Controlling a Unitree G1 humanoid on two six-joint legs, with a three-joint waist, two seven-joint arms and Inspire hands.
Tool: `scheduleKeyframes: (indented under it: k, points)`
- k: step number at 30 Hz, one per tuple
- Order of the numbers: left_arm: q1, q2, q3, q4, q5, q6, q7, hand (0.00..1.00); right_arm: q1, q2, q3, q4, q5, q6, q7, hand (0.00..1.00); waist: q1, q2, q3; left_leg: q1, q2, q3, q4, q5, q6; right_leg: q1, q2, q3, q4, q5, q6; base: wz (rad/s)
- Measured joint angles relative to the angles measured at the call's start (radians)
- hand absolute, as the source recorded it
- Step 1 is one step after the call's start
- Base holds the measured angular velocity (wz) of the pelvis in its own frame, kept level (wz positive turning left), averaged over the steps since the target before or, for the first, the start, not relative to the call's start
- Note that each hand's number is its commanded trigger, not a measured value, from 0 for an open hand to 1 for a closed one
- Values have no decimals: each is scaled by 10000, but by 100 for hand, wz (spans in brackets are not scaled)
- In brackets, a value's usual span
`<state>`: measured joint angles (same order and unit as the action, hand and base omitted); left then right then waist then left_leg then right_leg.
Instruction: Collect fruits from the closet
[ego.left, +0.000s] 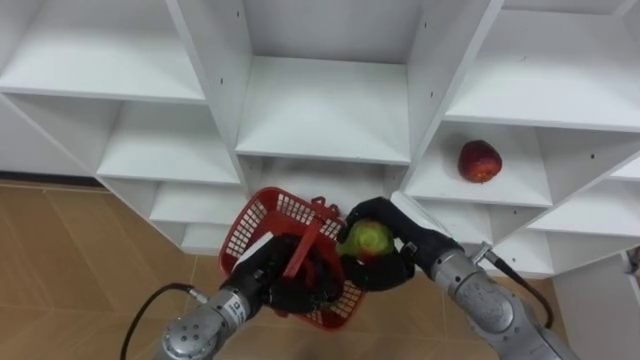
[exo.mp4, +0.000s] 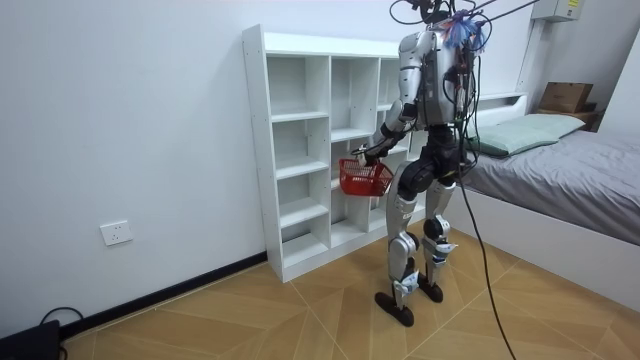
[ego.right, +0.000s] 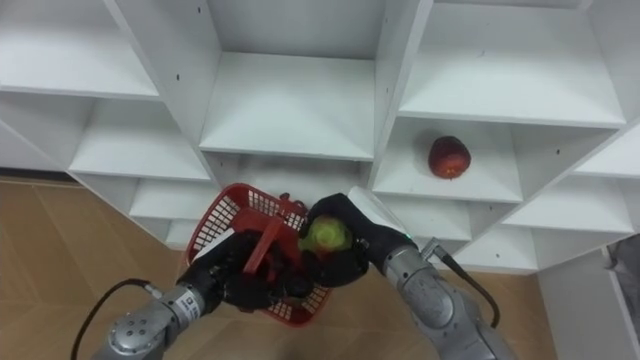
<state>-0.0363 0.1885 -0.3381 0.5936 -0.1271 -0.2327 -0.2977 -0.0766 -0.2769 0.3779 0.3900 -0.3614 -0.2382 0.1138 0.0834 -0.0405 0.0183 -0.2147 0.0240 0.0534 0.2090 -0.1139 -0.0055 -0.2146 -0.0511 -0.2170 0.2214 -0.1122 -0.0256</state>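
Observation:
My right hand (ego.left: 392, 262) (ego.right: 350, 258) is curled round a green apple (ego.left: 364, 240) (ego.right: 323, 236), holding it just over the right rim of a red mesh basket (ego.left: 262, 217) (ego.right: 225, 215). The basket hangs by its red handle (ego.left: 304, 250) (ego.right: 262, 250) from my left hand (ego.left: 290, 281) (ego.right: 248, 280), whose fingers are closed round it. A red apple (ego.left: 480, 161) (ego.right: 449, 157) lies on a shelf in the right column of the white closet (ego.left: 320, 110) (ego.right: 300, 100). In the room view I stand upright facing the closet (exo.mp4: 300, 140), with the basket (exo.mp4: 364, 178) held before me.
The other closet shelves in view are bare. Wooden floor (ego.left: 70, 260) lies below and to the left. In the room view a bed (exo.mp4: 560, 180) stands behind me at the room view's right, and a wall socket (exo.mp4: 116, 233) sits low on the wall.

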Motion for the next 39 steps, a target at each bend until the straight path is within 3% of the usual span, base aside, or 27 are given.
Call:
scheduleKeyframes:
  k: [1,2,20,29,39]
  points:
    - [0,4,0,-13,0,0,-1,100,0,-3,20,14,0,0,1,3,0,0,0,0,0,2,0,0,0,0,0,1,0,0,0,0]
    - [0,10,1,-44,0,0,-6,100,0,-3,40,39,0,0,7,0,1,0,0,3,1,5,0,0,0,2,1,6,0,0,0,0]
    - [65,47,-35,-581,-380,36,-113,100,17,-47,331,262,-68,164,-75,0,-21,-20,-8,10,2,7,29,0,0,4,12,-11,45,0,0,0]
    - [69,102,-17,-581,-386,35,-113,100,18,-41,335,268,-67,190,-86,0,-16,-156,-95,29,3,6,41,0,0,40,12,-15,23,1,-2,0]
    - [97,133,-9,-607,-471,36,-78,100,53,-48,319,306,-67,192,-100,0,-31,-141,-71,357,4,4,-90,-2,-2,321,24,44,-24,-16,7,0]
